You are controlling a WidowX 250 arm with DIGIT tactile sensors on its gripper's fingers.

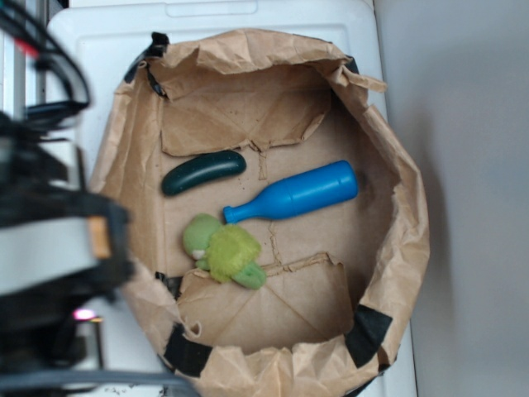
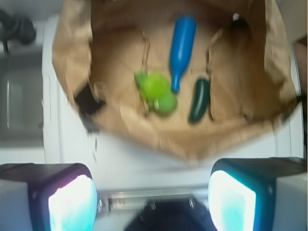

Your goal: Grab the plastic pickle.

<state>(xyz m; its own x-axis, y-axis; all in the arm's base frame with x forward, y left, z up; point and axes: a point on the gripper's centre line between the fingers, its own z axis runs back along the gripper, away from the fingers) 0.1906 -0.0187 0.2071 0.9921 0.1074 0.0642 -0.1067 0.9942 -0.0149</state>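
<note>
Paper bag [image 1: 388,248] on white bench [image 1: 107,50], contents left to right in exterior view: plastic pickle [image 1: 203,172] near the left wall, light-green plush toy [image 1: 225,251] just below it, blue bottle [image 1: 293,193] to the right, apart from the pickle. Step judged: approach, nothing grasped; next move calls for descent over the pickle. Claw [image 2: 153,195]: pads wide apart, empty, outside the bag.

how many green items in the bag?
2. The dark green plastic pickle lies at the bag's left, above the light-green plush toy, which sits below the blue bottle's neck. Folded paper could hide more.
</note>
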